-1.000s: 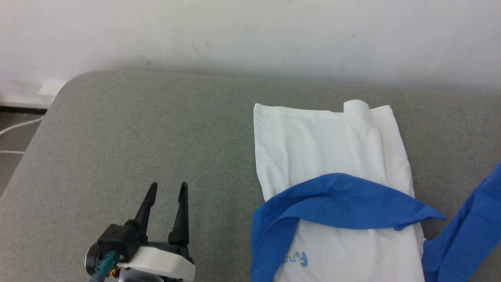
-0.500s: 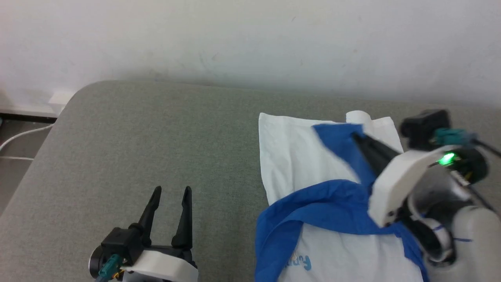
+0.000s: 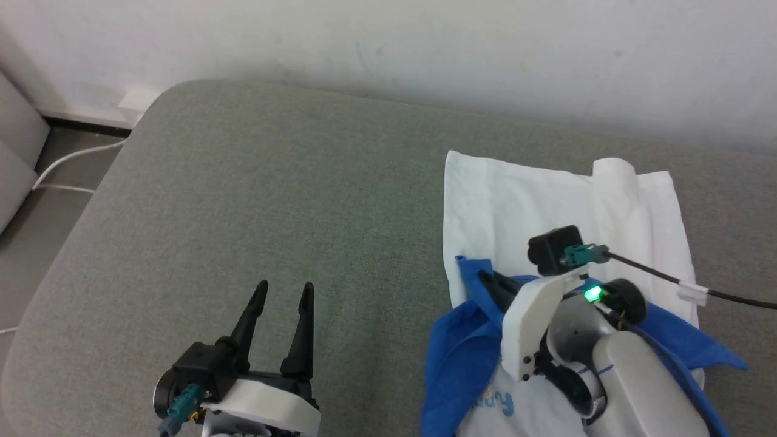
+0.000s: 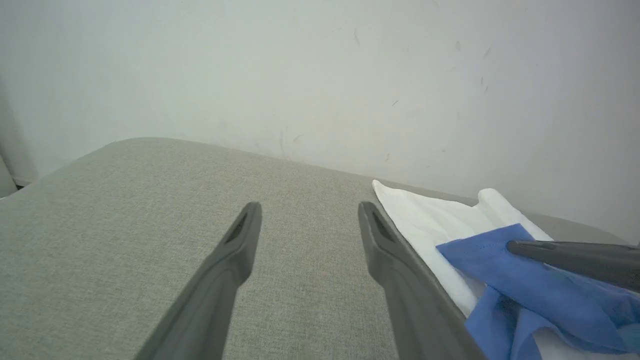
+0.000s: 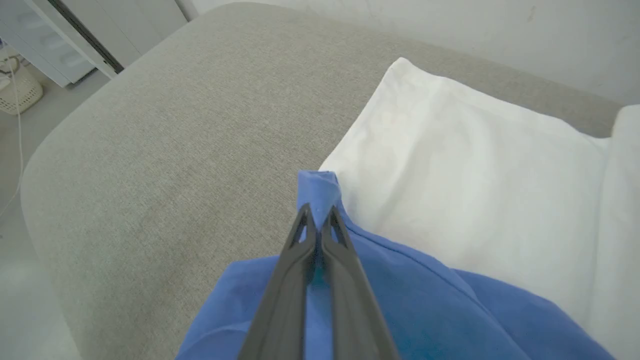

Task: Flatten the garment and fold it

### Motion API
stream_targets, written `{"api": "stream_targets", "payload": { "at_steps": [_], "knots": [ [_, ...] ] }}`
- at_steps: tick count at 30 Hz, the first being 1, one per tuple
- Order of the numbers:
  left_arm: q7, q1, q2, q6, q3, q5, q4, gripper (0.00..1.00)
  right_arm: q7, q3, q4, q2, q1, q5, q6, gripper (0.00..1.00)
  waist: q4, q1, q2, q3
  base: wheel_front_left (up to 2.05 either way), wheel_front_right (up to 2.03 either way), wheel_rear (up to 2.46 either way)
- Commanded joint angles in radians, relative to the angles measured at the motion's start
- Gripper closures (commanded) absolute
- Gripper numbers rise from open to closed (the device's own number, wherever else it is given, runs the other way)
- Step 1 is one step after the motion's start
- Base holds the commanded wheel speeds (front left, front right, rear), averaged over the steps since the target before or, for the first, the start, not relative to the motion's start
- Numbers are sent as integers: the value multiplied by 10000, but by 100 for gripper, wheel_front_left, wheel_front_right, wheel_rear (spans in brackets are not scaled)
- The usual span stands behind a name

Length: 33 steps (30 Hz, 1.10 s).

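over the garment, right claw pinches a blue sleeve; left claw gapes.

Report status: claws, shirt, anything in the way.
Left claw open, empty, over grey cushion. Right claw shut on blue sleeve tip, above white shirt. Right arm's cable crosses above shirt.

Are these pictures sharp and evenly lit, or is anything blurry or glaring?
Head view: soft, even light, faint shadows, one glowing green lamp. Left wrist view: the left gripper looms large and slightly soft. Right wrist view: the right gripper blurs near the lens; the garment looks sharp.
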Motion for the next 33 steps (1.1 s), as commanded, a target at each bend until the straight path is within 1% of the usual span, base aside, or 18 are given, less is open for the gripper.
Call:
{"api": "stream_targets", "payload": {
  "at_steps": [1,4,5,6,9,11,14,16,18,21,25,28,31,33],
  "knots": [
    [-47,-180,-40,-39,-19,-35,49,0,-237,201,382,39,-186,241,-19,100,240,-1,0,270,0,0,0],
    [-47,-258,-43,-42,4,-35,103,0,-613,801,1041,40,-369,766,-19,100,251,-1,0,329,0,0,0],
    [-47,-283,-44,-44,5,-28,137,0,-716,992,1224,41,-433,904,-19,85,238,-1,0,332,0,0,0],
    [-47,-313,-45,-43,-1,-18,178,0,-860,1177,1358,41,-507,1037,-19,0,213,-1,0,320,0,0,0],
    [-47,-366,-47,-33,0,-12,272,0,-1230,1661,1594,41,-741,1474,-19,0,47,-1,0,197,0,0,0],
    [-47,-365,-48,-31,24,-1,306,0,-1450,1798,1653,42,-924,1696,-19,0,-119,-1,0,76,0,0,0],
    [-47,-329,-39,-38,80,40,347,0,-1730,1705,1646,42,-1230,1757,-19,0,-409,-1,0,-163,0,0,0],
    [-47,-293,-15,-40,139,58,347,0,-1903,1509,1558,-80,-1450,1642,-19,0,-624,-1,0,-337,0,0,0],
    [-47,-252,23,-39,211,62,339,0,-2174,1323,1394,-446,-1692,1428,-19,0,-850,-1,0,-488,0,0,0],
    [-47,-244,82,-24,314,61,304,0,-2719,1062,1137,-1207,-2022,1032,-19,0,-1174,-1,0,-625,0,0,0],
    [-47,-270,162,15,474,37,243,0,-3599,770,929,-2322,-2247,345,-19,0,-1553,-1,0,-774,0,0,0],
    [-47,-295,199,65,632,-12,158,0,-4391,317,760,-2929,-2185,-47,-19,0,-1783,-1,0,-809,0,0,0],
    [-47,-267,185,138,794,-79,15,0,-5075,-321,624,-3198,-1807,-284,-19,0,-1996,-1,0,-812,0,0,0],
    [-47,-206,159,214,808,-69,-95,0,-5446,-876,475,-3178,-1370,-393,-19,0,-2097,-1,0,-818,0,0,0]
  ]
}}
